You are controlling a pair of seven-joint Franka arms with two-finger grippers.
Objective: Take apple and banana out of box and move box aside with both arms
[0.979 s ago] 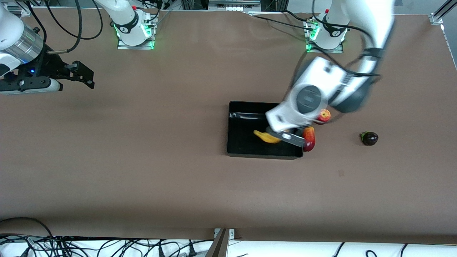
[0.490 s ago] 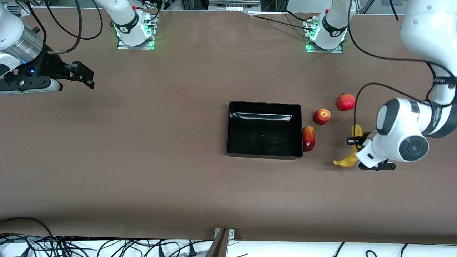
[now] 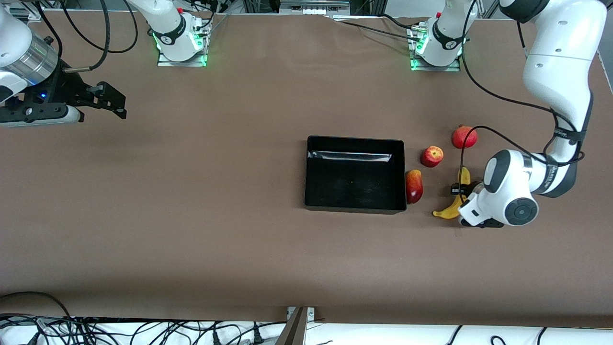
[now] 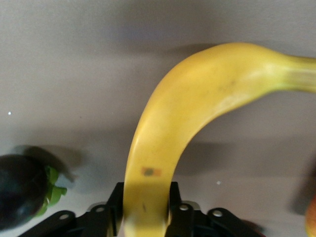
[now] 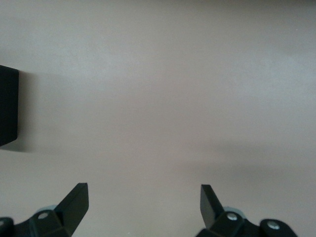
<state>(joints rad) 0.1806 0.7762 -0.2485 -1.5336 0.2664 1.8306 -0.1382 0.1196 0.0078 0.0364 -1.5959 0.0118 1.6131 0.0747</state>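
I see my left gripper (image 3: 460, 197) with its fingers against the banana (image 3: 454, 201) at the box's (image 3: 355, 140) three o'clock while my wide-open, empty right gripper (image 3: 115, 103) waits; a hasty release could roll it against the apple (image 3: 432, 156).

A wide brown table (image 3: 191, 230) fills the scene under even light. Black cables (image 3: 143, 330) lie tangled along its near edge on a white floor.

My left gripper (image 3: 463, 197) is low at the table, fingers around the banana (image 4: 187, 123). My right gripper (image 5: 143, 202) waits, fingers spread.
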